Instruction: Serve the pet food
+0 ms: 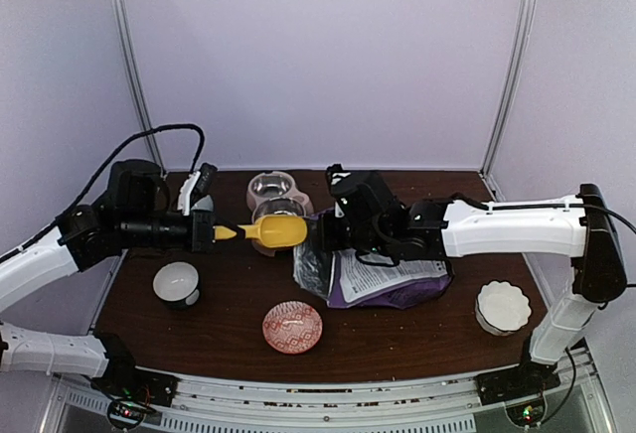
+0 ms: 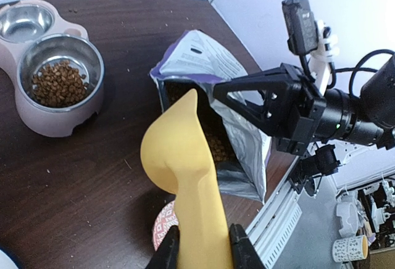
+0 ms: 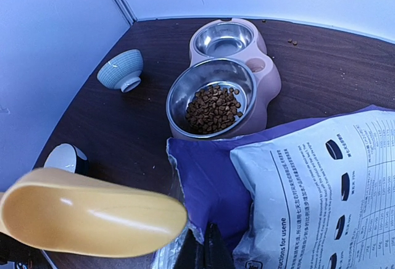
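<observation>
left hand point(image 2: 205, 248) partly closed, clamping scoop point(image 2: 179, 158) by its handle | scoop held off the bench point(image 3: 123, 127), tip at bag point(image 3: 308, 182) mouth | right hand point(image 3: 204, 249) fully closed, pinching bag's rim | kibble point(image 3: 213, 105) in feeder's point(image 3: 265, 78) nearer steel bowl beyond the bag, more inside bag

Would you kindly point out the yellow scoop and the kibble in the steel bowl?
yellow scoop point(image 2: 176, 155), left wrist view, on its cup.
kibble point(image 3: 213, 108), right wrist view, middle of the pile.
</observation>
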